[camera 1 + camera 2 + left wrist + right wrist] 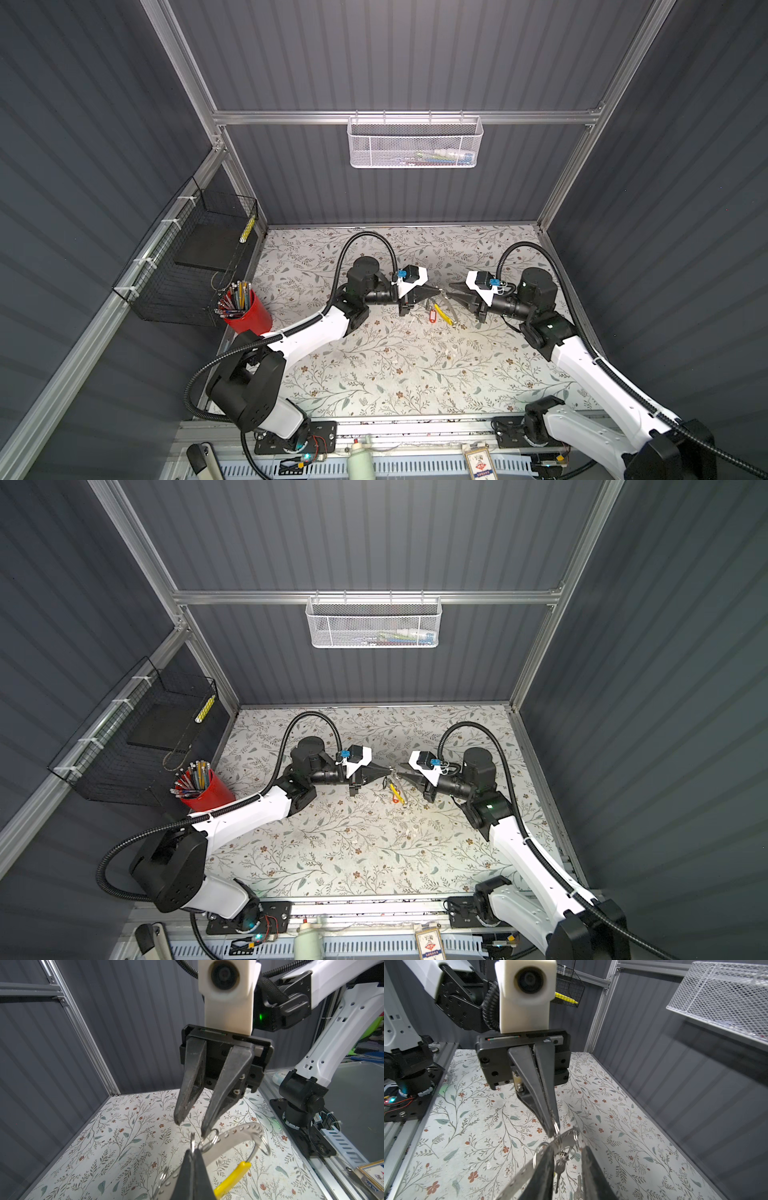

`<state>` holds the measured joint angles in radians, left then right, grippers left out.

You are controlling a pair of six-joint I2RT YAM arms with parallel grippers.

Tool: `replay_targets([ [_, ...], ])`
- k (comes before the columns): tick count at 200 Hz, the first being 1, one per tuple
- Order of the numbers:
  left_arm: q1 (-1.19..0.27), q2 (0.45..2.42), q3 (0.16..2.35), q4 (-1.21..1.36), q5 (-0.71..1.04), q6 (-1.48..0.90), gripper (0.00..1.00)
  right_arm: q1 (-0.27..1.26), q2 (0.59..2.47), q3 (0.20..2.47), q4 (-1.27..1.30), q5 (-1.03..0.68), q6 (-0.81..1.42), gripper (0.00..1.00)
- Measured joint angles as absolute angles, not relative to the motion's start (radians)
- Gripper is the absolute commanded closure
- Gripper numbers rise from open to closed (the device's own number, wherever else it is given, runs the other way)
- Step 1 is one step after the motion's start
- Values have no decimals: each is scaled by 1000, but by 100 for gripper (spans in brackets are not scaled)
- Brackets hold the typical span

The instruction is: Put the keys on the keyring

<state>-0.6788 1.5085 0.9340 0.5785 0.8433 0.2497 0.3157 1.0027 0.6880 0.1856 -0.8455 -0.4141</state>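
The keyring (239, 1130), a grey studded band with a yellow segment (232, 1179), hangs above the floral table between both grippers. My left gripper (193, 1150) is shut, pinching a small split ring (192, 1139) threaded on the band. Facing it, my right gripper (566, 1148) is open, with the band (519, 1178) running beside one of its fingers (544, 1174). Two silvery keys (560, 1167) dangle below the band between the right fingers. In both top views the gripper tips nearly meet (438, 291) (401, 771), and a red tag (432, 312) hangs beside the yellow segment (392, 789).
A red cup of pens (249, 313) stands at the table's left edge below a black wire basket (195, 257). A white mesh basket (415, 141) hangs on the back wall. Aluminium frame rails border the table (374, 374).
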Motion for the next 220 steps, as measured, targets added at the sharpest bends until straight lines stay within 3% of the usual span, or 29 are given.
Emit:
replay_targets([
  [99, -679, 1509, 934, 602, 885, 223, 100, 316, 1065, 725, 177, -943, -370, 82],
  [149, -680, 1509, 937, 599, 902, 228, 100, 316, 1071, 738, 153, -973, -372, 100],
  [173, -681, 1509, 949, 566, 902, 247, 100, 315, 1069, 739, 141, -975, -383, 100],
  [190, -682, 1509, 966, 524, 889, 284, 58, 315, 1065, 741, 123, -966, -396, 100],
  [220, -699, 1501, 1018, 361, 770, 418, 57, 315, 1058, 793, -11, -899, -463, 100],
])
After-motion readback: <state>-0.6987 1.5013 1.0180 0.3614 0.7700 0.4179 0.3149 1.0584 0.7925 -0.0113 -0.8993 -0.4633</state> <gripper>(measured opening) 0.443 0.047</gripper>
